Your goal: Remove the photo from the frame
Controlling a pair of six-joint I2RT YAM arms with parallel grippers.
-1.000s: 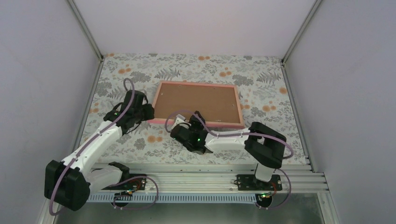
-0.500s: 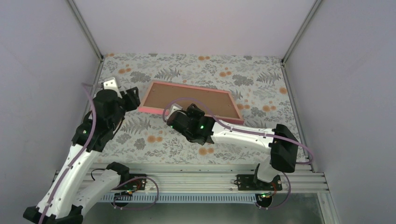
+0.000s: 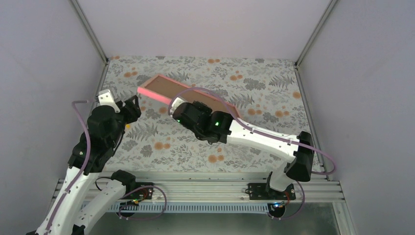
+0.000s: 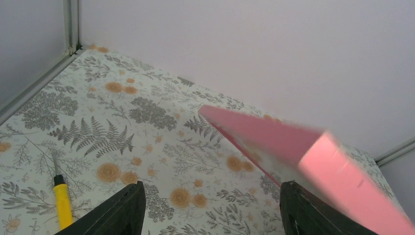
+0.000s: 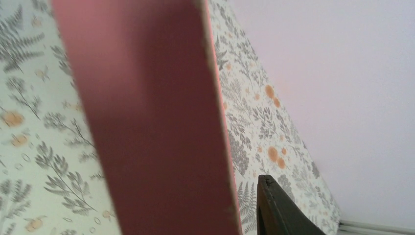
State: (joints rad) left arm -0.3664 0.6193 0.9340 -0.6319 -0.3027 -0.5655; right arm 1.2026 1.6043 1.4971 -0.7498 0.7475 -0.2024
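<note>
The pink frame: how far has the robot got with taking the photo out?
Barely started. Done: nothing that shows; the brown back board sits in the frame. In hand: the right pincer grips the frame's near edge, holding it tilted off the table; the left pincer hangs open, empty. Left: remove the back and pull out the photo, hidden for now.
</note>
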